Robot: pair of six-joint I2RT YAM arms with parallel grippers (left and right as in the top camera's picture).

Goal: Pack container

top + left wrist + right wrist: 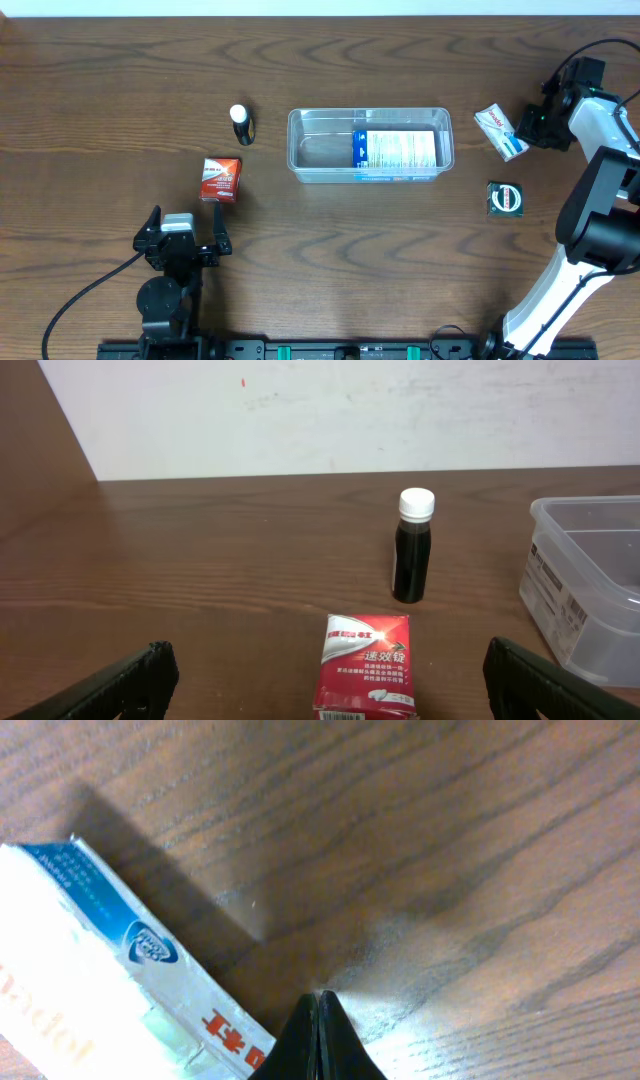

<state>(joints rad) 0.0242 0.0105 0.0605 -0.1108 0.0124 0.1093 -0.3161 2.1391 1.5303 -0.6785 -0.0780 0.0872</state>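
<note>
The clear plastic container sits mid-table with a blue-and-white box inside its right half; its corner shows in the left wrist view. A red box lies left of it, also in the left wrist view, between my open left fingers. A dark bottle with a white cap stands upright behind it. My left gripper is open and empty. My right gripper is shut, empty, tips at the table beside a white-and-blue box.
A small dark green square packet lies on the table at the right, in front of the white-and-blue box. The right arm's base stands at the front right corner. A white wall runs behind the table's far edge.
</note>
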